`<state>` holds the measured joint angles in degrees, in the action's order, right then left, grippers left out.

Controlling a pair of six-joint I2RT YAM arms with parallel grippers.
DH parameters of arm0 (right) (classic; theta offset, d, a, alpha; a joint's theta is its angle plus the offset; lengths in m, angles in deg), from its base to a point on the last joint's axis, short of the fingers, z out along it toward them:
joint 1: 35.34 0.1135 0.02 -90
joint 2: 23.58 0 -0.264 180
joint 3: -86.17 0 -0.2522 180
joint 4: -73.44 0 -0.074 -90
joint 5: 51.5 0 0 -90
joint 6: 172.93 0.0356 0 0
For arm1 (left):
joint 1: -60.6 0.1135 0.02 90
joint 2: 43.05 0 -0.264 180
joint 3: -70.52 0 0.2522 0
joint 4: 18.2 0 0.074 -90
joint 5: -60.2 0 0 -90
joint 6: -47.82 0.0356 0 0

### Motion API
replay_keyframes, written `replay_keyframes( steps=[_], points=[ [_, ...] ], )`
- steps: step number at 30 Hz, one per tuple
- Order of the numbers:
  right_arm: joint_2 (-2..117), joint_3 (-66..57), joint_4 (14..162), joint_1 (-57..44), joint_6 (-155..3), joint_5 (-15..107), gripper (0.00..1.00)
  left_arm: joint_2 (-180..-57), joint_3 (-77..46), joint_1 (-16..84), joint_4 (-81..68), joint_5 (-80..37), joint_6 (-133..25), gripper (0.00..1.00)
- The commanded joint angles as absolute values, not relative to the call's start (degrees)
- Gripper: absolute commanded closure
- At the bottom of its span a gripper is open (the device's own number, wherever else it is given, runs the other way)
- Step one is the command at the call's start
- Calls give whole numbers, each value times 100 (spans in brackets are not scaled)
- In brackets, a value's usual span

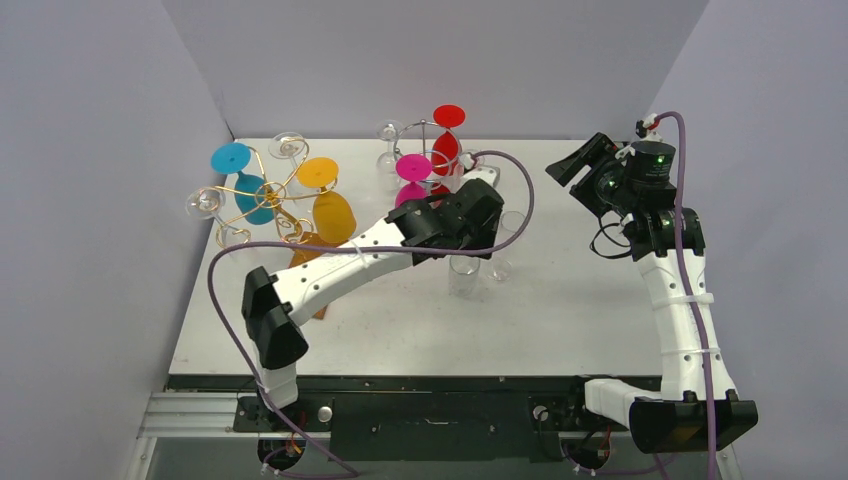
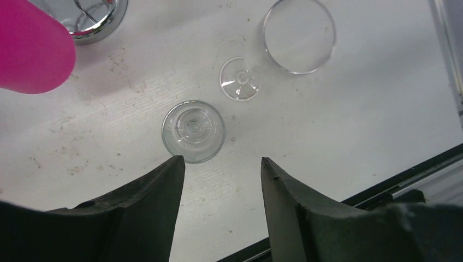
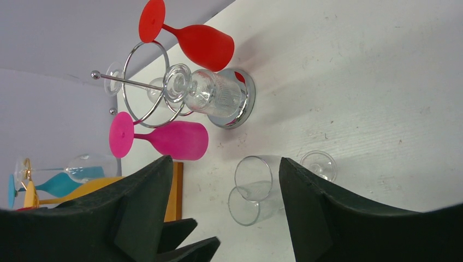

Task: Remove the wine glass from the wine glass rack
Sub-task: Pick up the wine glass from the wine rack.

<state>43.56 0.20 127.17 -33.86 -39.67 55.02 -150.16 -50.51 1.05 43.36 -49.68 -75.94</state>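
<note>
A clear glass (image 2: 193,131) stands upright on the white table (image 2: 349,120), seen from straight above in the left wrist view, just past my left fingertip. My left gripper (image 2: 221,159) hangs open over it with nothing between its fingers; from above, it (image 1: 468,240) sits over the glass (image 1: 463,275). A second clear glass (image 2: 299,35) stands close by. The chrome wine glass rack (image 3: 147,82) carries a red glass (image 3: 199,43), a pink glass (image 3: 172,139) and a clear ribbed glass (image 3: 210,93). My right gripper (image 3: 225,159) is open and empty, raised at the far right (image 1: 578,165).
A gold rack (image 1: 265,195) at the back left holds blue (image 1: 245,185), orange (image 1: 328,205) and clear glasses. An orange wooden piece (image 3: 174,188) lies by it. Grey walls enclose the table's left, back and right. The table's black front edge (image 2: 382,180) runs near my left gripper.
</note>
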Motion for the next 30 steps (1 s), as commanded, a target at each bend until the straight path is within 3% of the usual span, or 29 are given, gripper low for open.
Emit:
replay_keyframes(
  steps=[1,11,18,24,30],
  points=[
    [4298,208,12543,-3342,-3949,5513,33,-14146,-5529,30,4773,-5371,-7517,50],
    [4653,605,11962,-1868,-3382,5409,32,-12681,-6011,-18,6193,-6679,-7799,48],
    [5523,1253,11438,-691,-3089,5460,33,-11607,-5801,128,7318,-7970,-8376,48],
    [6129,1675,11256,84,-3049,5410,33,-10794,-5360,1252,7685,-7981,-8426,46],
    [6501,1870,11213,260,-3038,5576,33,-10569,-4845,3280,7318,-7017,-7725,41]
  ],
)
